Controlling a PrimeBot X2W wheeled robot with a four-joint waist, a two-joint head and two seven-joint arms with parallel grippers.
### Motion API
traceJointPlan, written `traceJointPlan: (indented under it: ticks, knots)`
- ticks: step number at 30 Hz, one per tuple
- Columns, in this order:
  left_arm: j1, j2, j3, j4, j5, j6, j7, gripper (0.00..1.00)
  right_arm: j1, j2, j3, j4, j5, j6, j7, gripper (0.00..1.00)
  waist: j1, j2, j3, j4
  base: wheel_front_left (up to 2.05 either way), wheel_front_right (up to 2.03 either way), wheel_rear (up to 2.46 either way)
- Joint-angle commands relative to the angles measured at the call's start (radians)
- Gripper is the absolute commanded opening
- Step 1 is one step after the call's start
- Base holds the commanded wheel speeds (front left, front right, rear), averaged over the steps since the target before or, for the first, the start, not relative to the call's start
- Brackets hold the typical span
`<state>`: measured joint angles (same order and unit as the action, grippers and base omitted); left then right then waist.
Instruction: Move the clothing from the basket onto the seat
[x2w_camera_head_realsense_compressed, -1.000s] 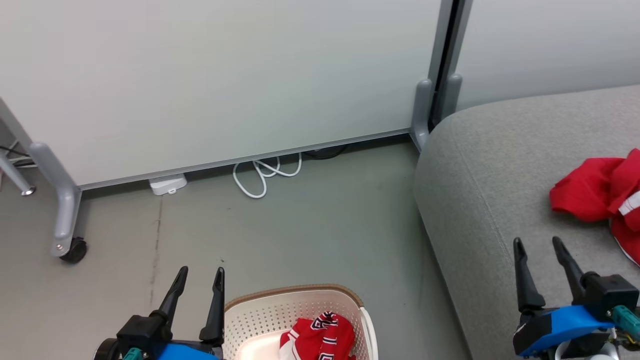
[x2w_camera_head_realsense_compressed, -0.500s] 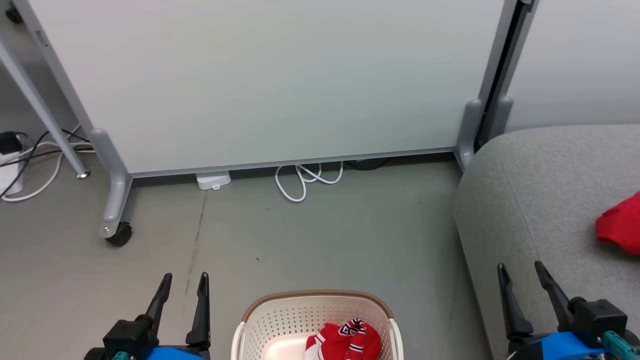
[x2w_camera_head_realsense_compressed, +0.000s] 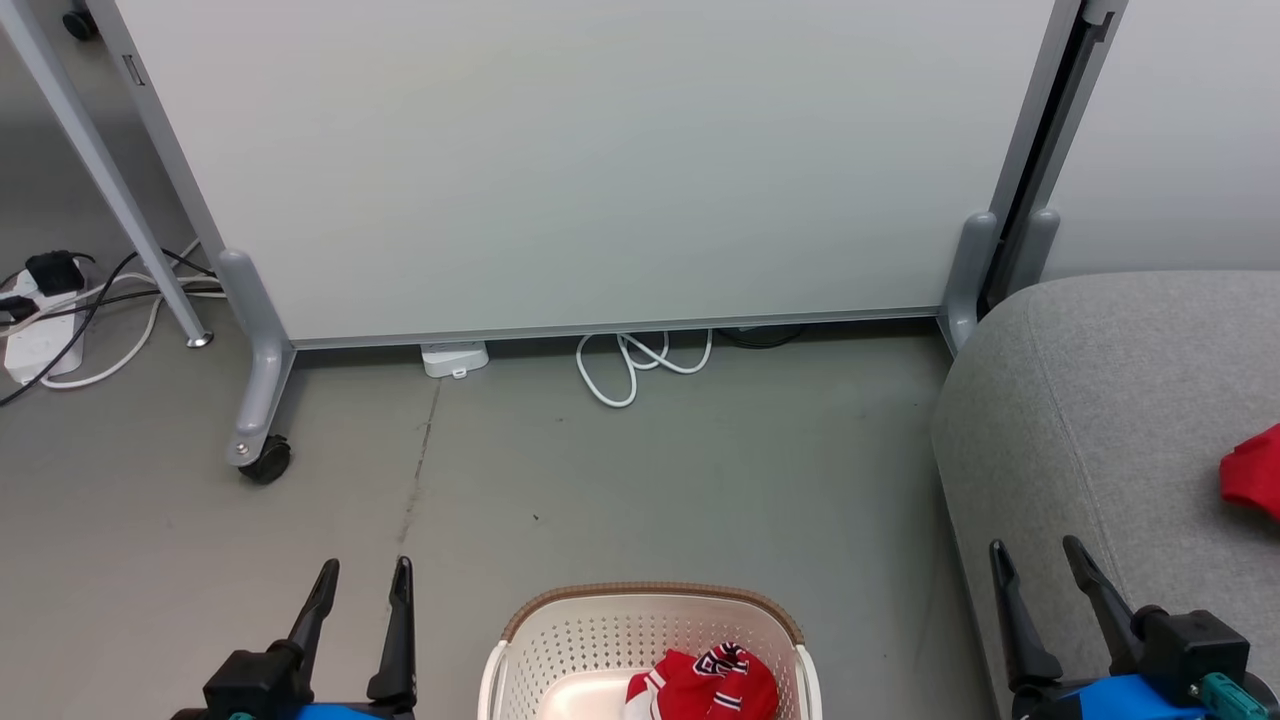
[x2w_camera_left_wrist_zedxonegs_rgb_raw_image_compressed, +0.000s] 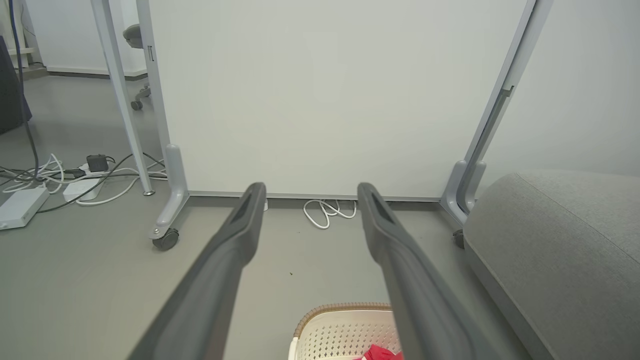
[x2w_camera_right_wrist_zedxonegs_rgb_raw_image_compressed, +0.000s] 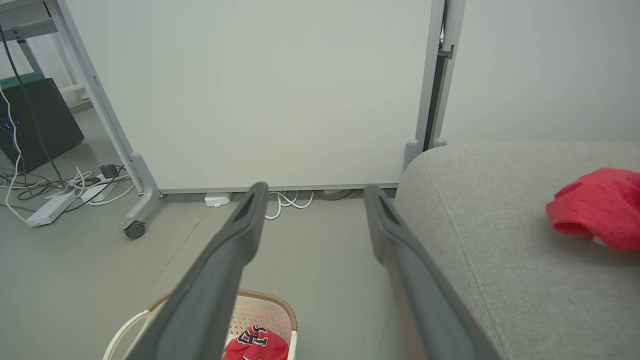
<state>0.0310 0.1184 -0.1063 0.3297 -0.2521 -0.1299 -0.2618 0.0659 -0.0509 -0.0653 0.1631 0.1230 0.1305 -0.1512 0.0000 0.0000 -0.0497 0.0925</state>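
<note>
Clothing lies on both sides of the right gripper (x2w_camera_head_realsense_compressed: 1032, 546). A lettered red garment (x2w_camera_head_realsense_compressed: 705, 685) is bunched in the basket (x2w_camera_head_realsense_compressed: 650, 592), to that gripper's left and lower. A plain red garment (x2w_camera_head_realsense_compressed: 1252, 470) rests on the seat (x2w_camera_head_realsense_compressed: 1100, 400), to its right and slightly ahead.

The right gripper hangs released, its two dark fingers spread and holding nothing, beside the seat's rounded edge. The left gripper (x2w_camera_head_realsense_compressed: 366, 565) is likewise released and empty, with its fingers apart above the floor (x2w_camera_head_realsense_compressed: 650, 470) and the basket just to its right.

The basket stands on the floor between the two grippers, with its brown rim on the far side. The lettered red garment sits in the basket's right half, nearer the right gripper than the left.

Ahead of both grippers, well beyond the basket, a pale partition panel (x2w_camera_head_realsense_compressed: 600, 170) stands on grey feet. One foot has a black caster (x2w_camera_head_realsense_compressed: 268, 462), ahead and to the left of the left gripper. A coiled white cable (x2w_camera_head_realsense_compressed: 640, 362) and a small white box (x2w_camera_head_realsense_compressed: 455, 357) lie at the panel's lower edge, ahead of the gap between the grippers. Far to the left of the left gripper, a power strip (x2w_camera_head_realsense_compressed: 35, 345) lies on the floor.
</note>
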Motion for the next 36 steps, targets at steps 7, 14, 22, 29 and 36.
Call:
traceJointPlan:
  ticks: [7, 14, 22, 29, 36]
  knots:
    - [0.01, -0.012, 0.009, -0.001, 0.013, -0.001, -0.005, 1.0, 0.007, 0.001, 0.0, 0.007, 0.008, 0.001, -0.007, 1.0, 0.0, 0.0, -0.006, -0.007, 0.0, 0.0, 0.0]
    - [0.013, -0.016, 0.001, -0.009, 0.018, -0.001, -0.005, 1.0, 0.006, 0.001, 0.005, 0.006, 0.011, 0.001, -0.009, 1.0, 0.0, 0.0, -0.001, -0.013, 0.0, 0.0, 0.0]
    - [0.02, -0.015, -0.005, -0.013, 0.02, -0.001, -0.005, 1.0, 0.0, 0.001, 0.02, -0.002, 0.002, 0.001, -0.008, 1.0, 0.0, 0.0, 0.025, -0.044, 0.0, 0.0, 0.0]
    - [0.011, -0.02, -0.009, -0.002, 0.005, -0.001, -0.005, 1.0, -0.028, 0.001, 0.047, -0.023, -0.005, 0.001, 0.001, 1.0, 0.0, 0.0, 0.081, -0.105, 0.0, 0.0, 0.0]
    - [-0.037, -0.022, -0.034, 0.036, -0.004, -0.001, -0.005, 1.0, -0.083, 0.001, 0.085, -0.048, -0.019, 0.001, 0.006, 1.0, 0.0, 0.0, 0.178, -0.171, 0.0, 0.0, 0.0]
